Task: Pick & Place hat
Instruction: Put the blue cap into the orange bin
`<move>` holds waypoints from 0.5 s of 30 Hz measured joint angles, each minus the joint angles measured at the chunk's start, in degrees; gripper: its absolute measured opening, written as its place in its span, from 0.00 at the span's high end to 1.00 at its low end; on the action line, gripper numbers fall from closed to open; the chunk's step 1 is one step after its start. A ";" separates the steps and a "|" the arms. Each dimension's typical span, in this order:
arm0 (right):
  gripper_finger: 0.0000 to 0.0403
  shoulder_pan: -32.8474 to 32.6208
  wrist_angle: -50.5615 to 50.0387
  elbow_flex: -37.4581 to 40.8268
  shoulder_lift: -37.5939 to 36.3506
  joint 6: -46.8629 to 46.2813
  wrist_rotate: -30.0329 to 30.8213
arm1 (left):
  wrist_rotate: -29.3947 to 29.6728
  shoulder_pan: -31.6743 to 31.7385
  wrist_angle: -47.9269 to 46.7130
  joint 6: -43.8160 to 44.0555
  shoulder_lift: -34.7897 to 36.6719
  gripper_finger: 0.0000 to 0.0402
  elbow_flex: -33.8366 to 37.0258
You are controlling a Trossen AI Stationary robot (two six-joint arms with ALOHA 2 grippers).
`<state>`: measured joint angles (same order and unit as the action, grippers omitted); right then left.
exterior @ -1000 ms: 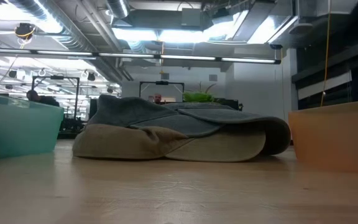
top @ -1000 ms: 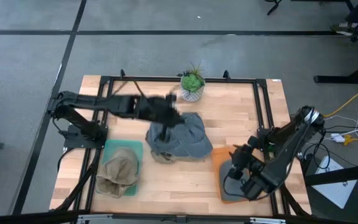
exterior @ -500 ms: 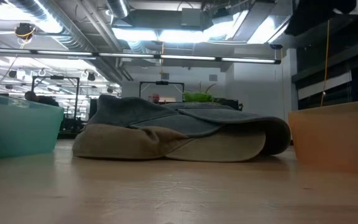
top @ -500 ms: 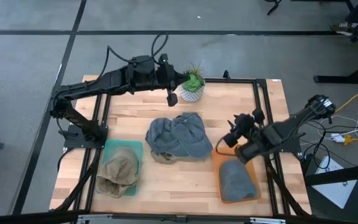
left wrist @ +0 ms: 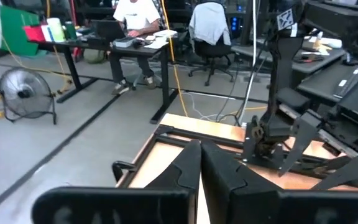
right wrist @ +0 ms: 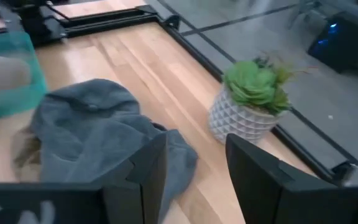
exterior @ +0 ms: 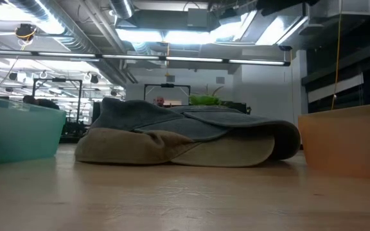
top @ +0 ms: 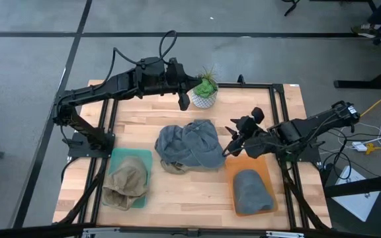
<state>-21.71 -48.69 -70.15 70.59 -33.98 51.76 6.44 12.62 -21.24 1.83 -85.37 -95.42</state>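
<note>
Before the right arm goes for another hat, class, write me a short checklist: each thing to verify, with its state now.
1. Right pincer open and empty: ok; its fingers stand apart with nothing between them.
2. Left pincer out of the way: ok; shut, beside the potted plant at the table's far edge.
3. Hats left to pick: ok; the grey pile lies mid-table, between the two trays.
4. Orange tray free: not ok; a grey hat already lies in it.
5. Teal tray free: not ok; a tan hat fills it.
6. How many hats the pile holds: cannot tell.
</note>
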 joint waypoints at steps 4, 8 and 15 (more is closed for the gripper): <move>0.60 1.90 0.00 0.00 -0.28 -1.85 -1.50 | -1.97 -0.22 -0.09 0.23 0.20 0.97 0.00; 0.60 3.34 1.31 0.00 -0.31 -5.72 -3.80 | -2.59 -0.20 0.51 3.36 0.20 0.97 0.00; 0.60 8.31 4.23 -0.02 -0.18 -5.45 -11.05 | -6.56 -0.22 0.29 7.24 0.20 0.98 0.00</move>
<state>-13.40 -44.45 -70.17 70.41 -39.43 40.71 -0.12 12.40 -20.95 9.07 -85.17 -95.42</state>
